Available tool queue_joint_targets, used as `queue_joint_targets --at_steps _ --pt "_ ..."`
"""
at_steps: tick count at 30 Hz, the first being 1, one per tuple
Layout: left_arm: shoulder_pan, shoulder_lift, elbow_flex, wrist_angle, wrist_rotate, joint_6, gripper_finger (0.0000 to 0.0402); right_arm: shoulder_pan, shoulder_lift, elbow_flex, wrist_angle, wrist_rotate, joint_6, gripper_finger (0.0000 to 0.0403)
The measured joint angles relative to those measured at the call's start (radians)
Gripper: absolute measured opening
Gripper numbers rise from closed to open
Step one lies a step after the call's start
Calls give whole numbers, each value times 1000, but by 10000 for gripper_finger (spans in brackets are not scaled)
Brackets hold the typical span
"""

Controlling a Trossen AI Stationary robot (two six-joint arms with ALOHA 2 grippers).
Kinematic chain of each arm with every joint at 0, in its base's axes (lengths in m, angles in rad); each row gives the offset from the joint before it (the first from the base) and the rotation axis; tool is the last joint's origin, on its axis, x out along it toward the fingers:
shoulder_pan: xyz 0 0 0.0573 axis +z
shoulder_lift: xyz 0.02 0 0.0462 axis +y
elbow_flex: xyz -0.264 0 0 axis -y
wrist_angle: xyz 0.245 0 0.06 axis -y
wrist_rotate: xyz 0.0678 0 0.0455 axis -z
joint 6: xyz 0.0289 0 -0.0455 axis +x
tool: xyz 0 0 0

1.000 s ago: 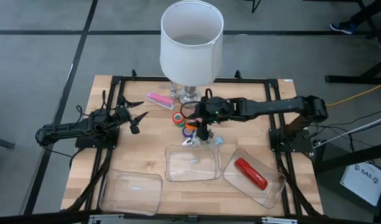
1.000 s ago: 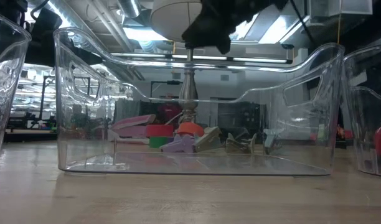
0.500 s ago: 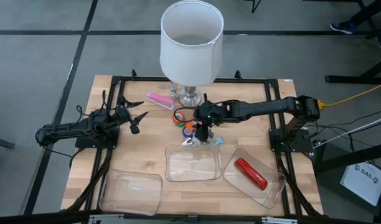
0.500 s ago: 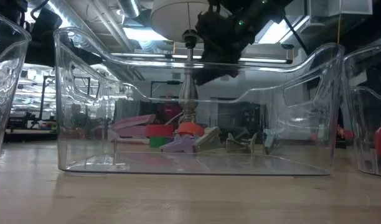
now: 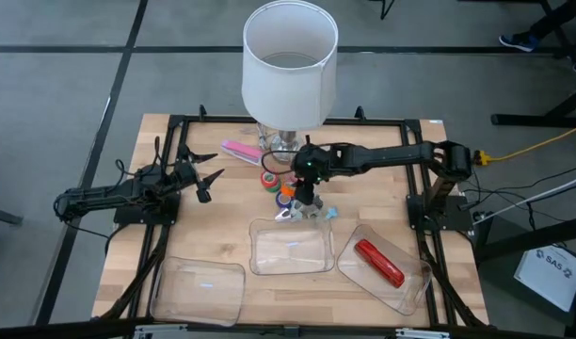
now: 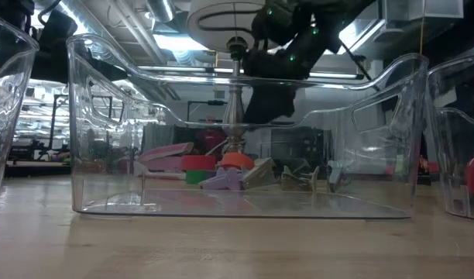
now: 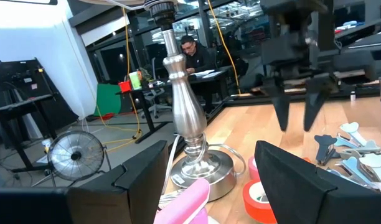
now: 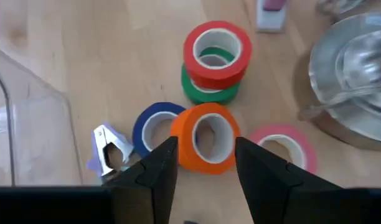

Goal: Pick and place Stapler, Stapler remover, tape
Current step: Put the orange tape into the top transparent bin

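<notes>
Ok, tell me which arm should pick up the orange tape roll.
The right. The right gripper hangs open directly above the orange tape roll, which sits between its fingers in the wrist view. The left gripper waits open near the table's left edge, farther from the rolls.

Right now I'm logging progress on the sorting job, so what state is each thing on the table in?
Right pincer: open, above the orange tape, holding nothing.
Left pincer: open, idle at the table's left side.
Orange tape: loose on the table, leaning on the blue tape.
Red tape: stacked on the green tape.
Pink tape: flat on the table.
Red stapler: already in the right-hand bin.
Middle bin: empty.
Pink stapler: unplaced.
</notes>
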Motion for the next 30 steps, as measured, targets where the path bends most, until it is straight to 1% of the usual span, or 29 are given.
queue_joint_targets --at_steps 7,14,20,30 --pt "0 0 0 0 1 0 239 0 65 0 47 -92 -9 160" --pt "0 0 0 0 1 0 239 -2 123 20 48 -108 -10 160" --pt "0 0 0 0 1 0 239 -2 174 71 38 -114 -58 160" --pt "0 0 0 0 1 0 239 -2 177 82 -35 -113 -60 160"
